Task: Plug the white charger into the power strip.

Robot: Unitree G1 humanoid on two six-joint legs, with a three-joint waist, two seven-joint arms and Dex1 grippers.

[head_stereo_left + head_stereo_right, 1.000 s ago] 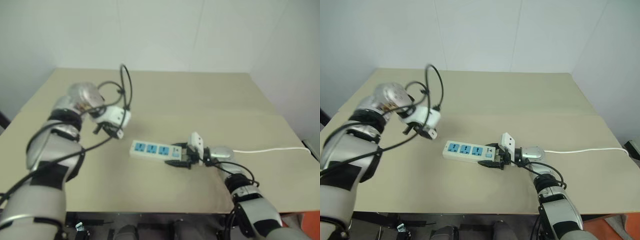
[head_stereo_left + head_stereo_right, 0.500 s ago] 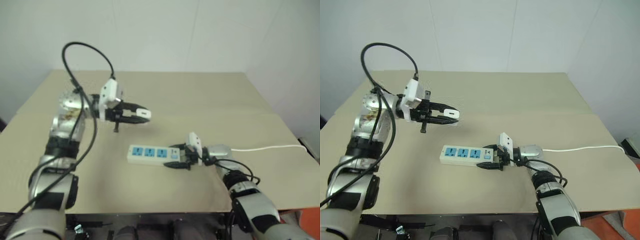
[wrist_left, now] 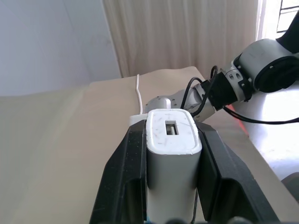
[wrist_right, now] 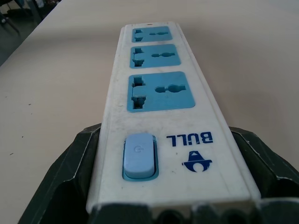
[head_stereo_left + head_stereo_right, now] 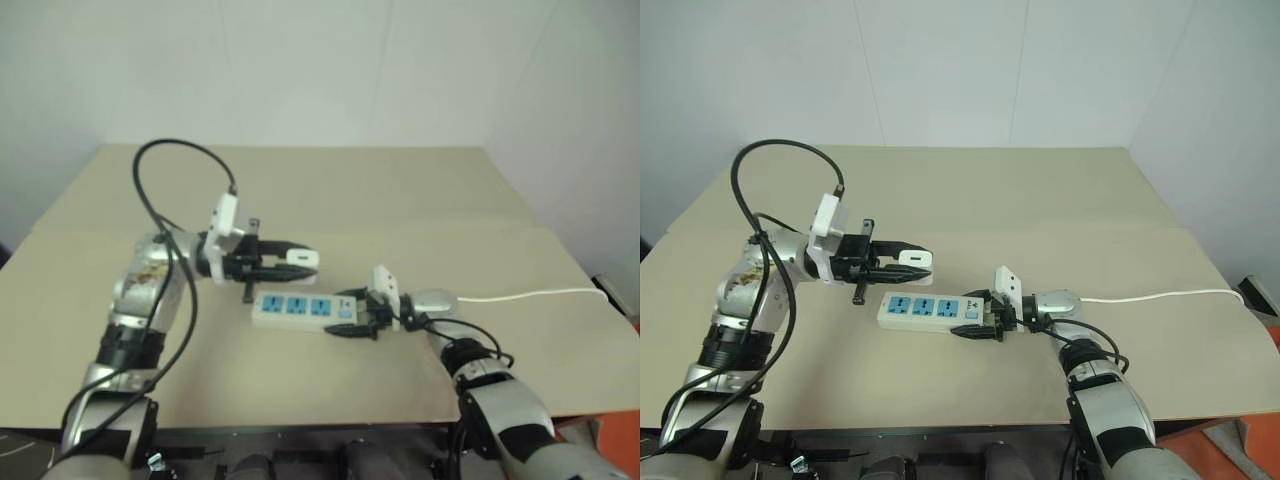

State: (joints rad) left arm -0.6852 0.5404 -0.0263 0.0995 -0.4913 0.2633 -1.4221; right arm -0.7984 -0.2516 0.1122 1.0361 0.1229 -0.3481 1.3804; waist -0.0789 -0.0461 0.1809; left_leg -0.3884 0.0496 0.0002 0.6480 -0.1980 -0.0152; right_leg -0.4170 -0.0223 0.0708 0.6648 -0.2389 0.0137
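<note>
While our left gripper [image 5: 902, 259] clamps the small white rounded charger block [image 3: 171, 161], our right gripper [image 5: 978, 320] pinches the long white three-socket power strip [image 4: 161, 116] at its switch end — seemingly just below the charger.

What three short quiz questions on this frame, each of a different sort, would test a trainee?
1. True or false: the small white rounded charger block is already seated in a socket.
2. Which end effector holds the long white power strip with three blue sockets? A) left B) right C) neither
3. Fill in: the strip's pale blue switch sits at the end nearest the ___ end effector.

Key:
1. False; the left end effector holds it above the strip, apart from it.
2. B; the right end effector grips the switch end on the beige tabletop.
3. right
</note>
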